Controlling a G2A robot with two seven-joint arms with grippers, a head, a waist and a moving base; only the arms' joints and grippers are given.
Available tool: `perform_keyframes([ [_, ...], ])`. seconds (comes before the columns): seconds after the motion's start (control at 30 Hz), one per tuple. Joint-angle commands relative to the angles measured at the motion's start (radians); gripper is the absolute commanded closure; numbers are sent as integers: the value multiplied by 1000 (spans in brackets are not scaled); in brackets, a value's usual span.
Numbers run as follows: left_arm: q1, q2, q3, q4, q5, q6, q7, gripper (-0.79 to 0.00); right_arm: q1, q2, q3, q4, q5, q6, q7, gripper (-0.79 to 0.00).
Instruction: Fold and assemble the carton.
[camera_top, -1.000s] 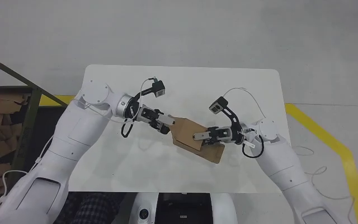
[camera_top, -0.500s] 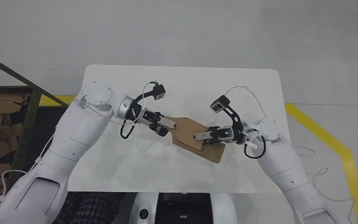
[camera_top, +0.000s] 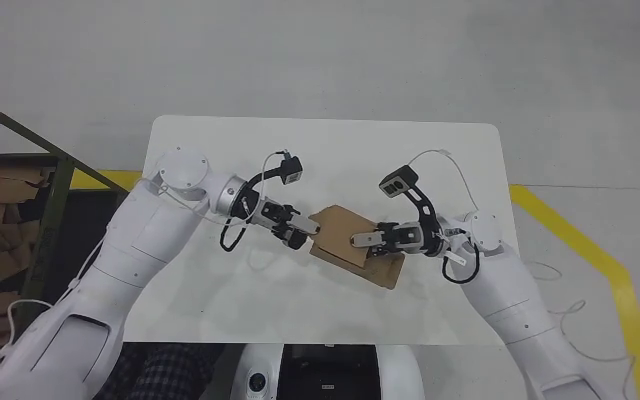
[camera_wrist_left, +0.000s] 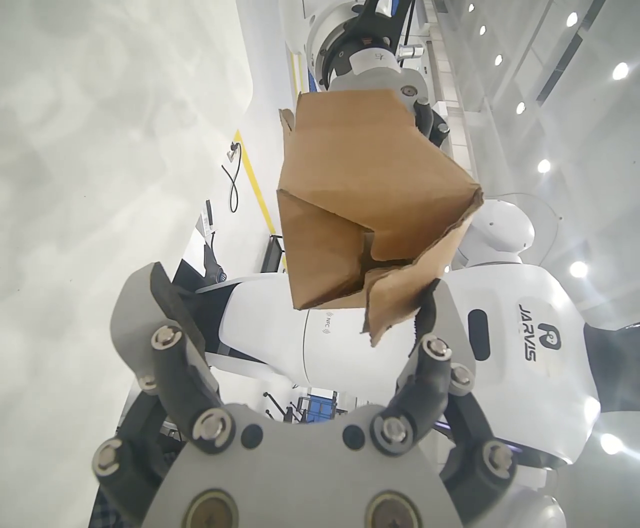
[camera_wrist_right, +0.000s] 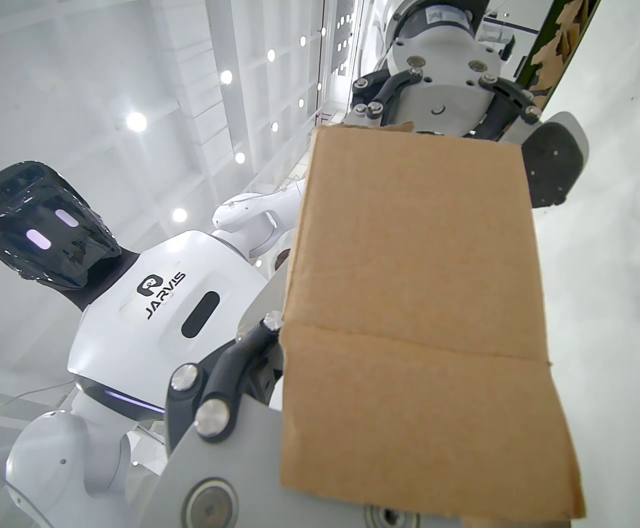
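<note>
- Top view: you have the carton (camera_top: 345, 240) between the two arms, near the front middle of the white worktop (camera_top: 320, 150). The right end effector (camera_top: 362, 241) is clamped on the carton's upper panel. The left end effector (camera_top: 300, 228) sits at the carton's opposite end with its jaws spread.
- Left wrist view: your left end effector (camera_wrist_left: 295, 295) is released, fingers wide apart. One fingertip (camera_wrist_left: 430, 305) touches a ragged flap at the carton's near, open end. The carton (camera_wrist_left: 365, 180) is partly opened, its panels bent at an angle, with the other arm at its far end.
- Right wrist view: a flat brown panel of the carton (camera_wrist_right: 415, 300), with one crease across it, lies over your right end effector. Beyond its far edge, one dark pad (camera_wrist_right: 555, 165) of the left end effector stands clear of the cardboard.
</note>
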Motion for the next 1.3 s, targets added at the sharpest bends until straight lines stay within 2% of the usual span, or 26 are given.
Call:
perform_keyframes([
  [0.0, -3, -2, 7, 3, -6, 0, 0, -785, 0, -1, 2, -1, 9, -2, 1, 0],
  [0.67, -25, -10, 52, 34, -14, -11, 0, -785, -14, -7, -1, -32, 54, 24, 28, 0],
  [1.27, -43, -17, 78, 16, -12, -11, 0, -785, -11, -17, -12, -25, 51, 24, 28, 0],
])
